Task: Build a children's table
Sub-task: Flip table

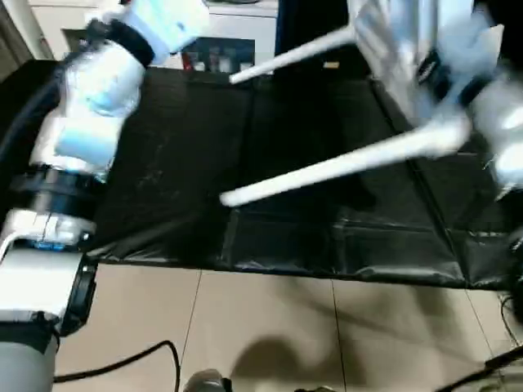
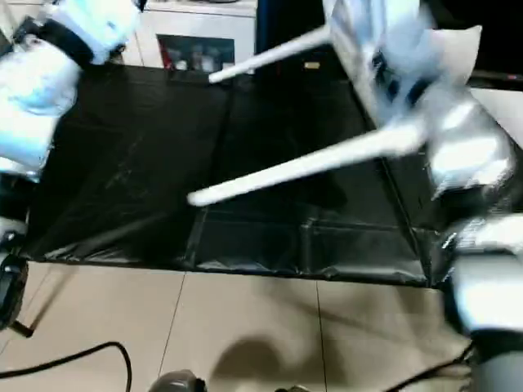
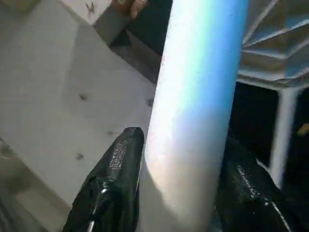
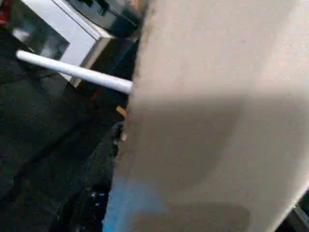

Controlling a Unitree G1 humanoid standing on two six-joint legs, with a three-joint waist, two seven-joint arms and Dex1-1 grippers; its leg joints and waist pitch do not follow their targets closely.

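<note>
1. Left wrist view: your left gripper [image 3: 181,193] is clamped on a long white tapered tube leg [image 3: 193,106], one black finger [image 3: 113,183] on each side and pressed against it. My guess is you hold it this way to steer it toward a socket. At about 2 o'clock the white plastic rectangular top's ribbed underside [image 3: 275,43] shows, with another leg [image 3: 282,130] hanging from it.

2. Right wrist view: a broad pale surface, likely the table top [image 4: 217,106], lies close across the lens. You cannot tell from here whether the right gripper grasps it. At 10 o'clock a white leg [image 4: 72,71] juts out over the black-covered work table [image 4: 34,125].

3. Left eye view: the top [image 1: 400,49] is raised on its side at 1 o'clock, apparently carried by your right arm [image 1: 498,122] so the sockets face your left side. Two fitted legs [image 1: 343,167] reach toward 8 o'clock above the black cover. Your left arm [image 1: 98,106] is lifted at 10 o'clock.

4. Right eye view: same layout; the white cabinet [image 2: 196,41] stands behind at 11 o'clock. The table looks half built, with two legs seated.
</note>
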